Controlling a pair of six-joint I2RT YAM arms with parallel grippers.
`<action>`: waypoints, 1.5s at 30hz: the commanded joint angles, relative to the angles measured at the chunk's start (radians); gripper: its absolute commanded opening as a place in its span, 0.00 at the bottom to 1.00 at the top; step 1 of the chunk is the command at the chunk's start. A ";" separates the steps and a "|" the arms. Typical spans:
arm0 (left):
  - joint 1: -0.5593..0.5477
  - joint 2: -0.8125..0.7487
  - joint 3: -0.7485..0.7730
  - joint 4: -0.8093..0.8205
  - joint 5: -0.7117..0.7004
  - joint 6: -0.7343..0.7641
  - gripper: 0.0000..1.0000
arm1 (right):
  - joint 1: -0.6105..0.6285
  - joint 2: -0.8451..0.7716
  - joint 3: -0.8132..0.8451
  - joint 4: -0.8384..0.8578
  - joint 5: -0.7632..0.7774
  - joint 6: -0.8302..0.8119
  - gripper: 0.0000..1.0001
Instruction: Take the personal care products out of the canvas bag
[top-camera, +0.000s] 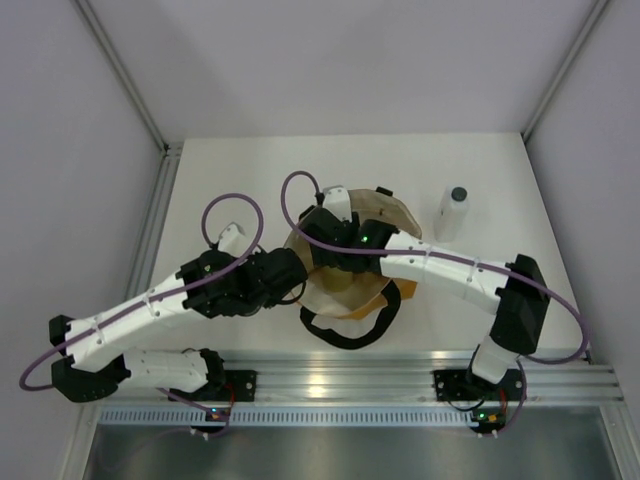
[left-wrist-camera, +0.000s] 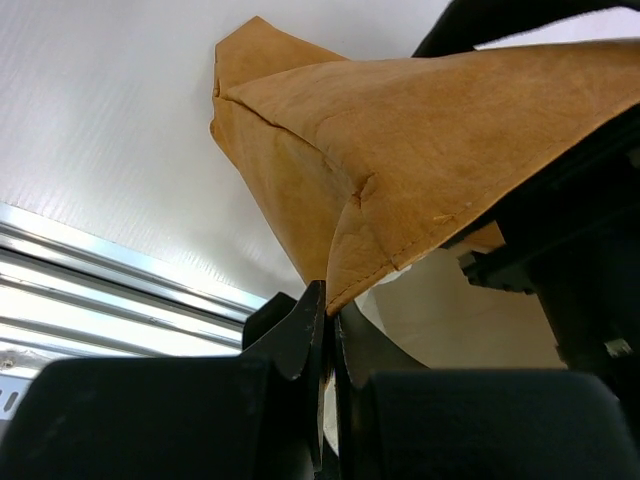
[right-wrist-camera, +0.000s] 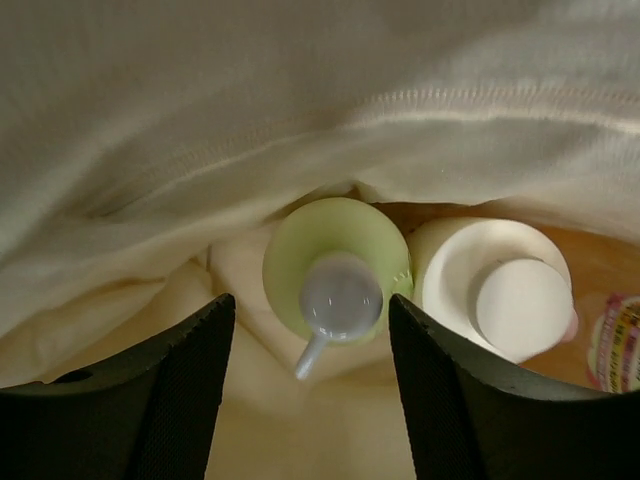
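- The tan-orange canvas tote bag (top-camera: 398, 215), cream-lined with black loop handles, sits mid-table between the arms, mouth upward.
- The left gripper (left-wrist-camera: 328, 305) pinches the bag's rim, fingers closed on the fabric.
- The right gripper (right-wrist-camera: 310, 305) is inside the bag, fingers parted on either side of the yellow-green bottle with a pale grey pump cap (right-wrist-camera: 338, 240).
- Whether those fingers touch the bottle is unclear.
- The beige wide-topped bottle (right-wrist-camera: 500, 290) stands just beside the yellow-green one.
- A pink-labelled item (right-wrist-camera: 618, 345) is cut off at the frame edge.
- The whitish bottle with a dark cap (top-camera: 452, 213) stands on the white table (top-camera: 230, 170), right of the bag.
- From above, the arms hide the bag's contents.
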 joint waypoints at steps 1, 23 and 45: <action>-0.004 0.016 -0.012 0.000 0.030 0.004 0.00 | 0.016 0.034 -0.004 0.001 0.019 0.024 0.62; -0.004 -0.006 -0.041 0.003 0.046 0.006 0.00 | -0.019 0.088 -0.070 0.047 0.005 0.025 0.49; -0.004 0.008 -0.042 0.020 0.055 0.023 0.00 | -0.030 0.042 -0.082 0.092 0.012 -0.013 0.00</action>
